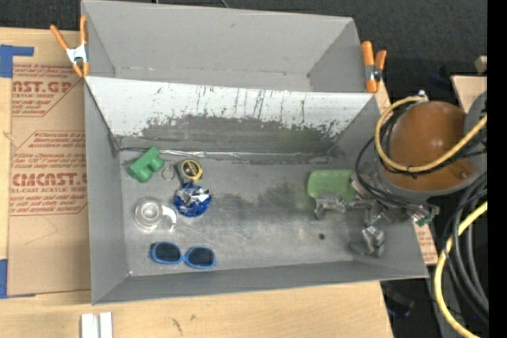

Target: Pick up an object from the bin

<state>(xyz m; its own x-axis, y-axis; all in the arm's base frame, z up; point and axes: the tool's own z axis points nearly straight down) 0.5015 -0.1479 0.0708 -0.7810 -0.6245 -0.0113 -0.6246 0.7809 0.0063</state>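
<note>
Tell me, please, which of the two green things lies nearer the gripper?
The pale green piece at the right of the bin, beside the gripper; the darker green block lies far at the left.

Grey metal bin [253,229], floor scuffed. Left side: green plastic block [145,164], small yellow-black round piece [190,169], blue-white crumpled wrapper [192,202], clear round lid [148,214], blue sunglasses [183,255]. Right side: pale green flat block [330,183].

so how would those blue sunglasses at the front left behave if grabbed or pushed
The blue sunglasses look like thin plastic, so probably light and fairly stiff. Lying flat on the bin floor, they shouldn't roll, but would likely slide on the bare metal if pushed. Their low, rounded lenses might slip from a pinch.
</note>
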